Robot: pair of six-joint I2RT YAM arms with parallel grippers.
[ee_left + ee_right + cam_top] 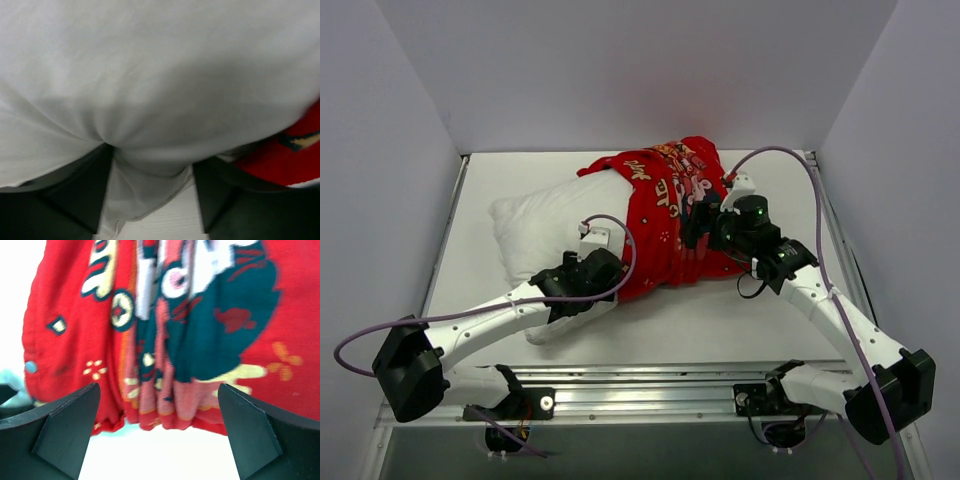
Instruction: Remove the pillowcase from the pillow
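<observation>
The white pillow [542, 222] lies across the table, its left half bare. The red printed pillowcase [665, 200] is bunched over its right half. My left gripper [582, 283] is at the pillow's near edge. In the left wrist view the pillow [150, 75] fills the frame, and its seam fold lies between the fingers of my closing gripper [150, 155]. A strip of pillowcase [285, 155] shows at the right. My right gripper [698, 228] is at the pillowcase's near side. In the right wrist view it [159, 386] is open, with the gathered pillowcase hem [200, 315] just beyond the fingertips.
White walls close the table [770, 320] in at the back and on both sides. An aluminium rail [660, 385] runs along the near edge by the arm bases. Purple cables loop over both arms.
</observation>
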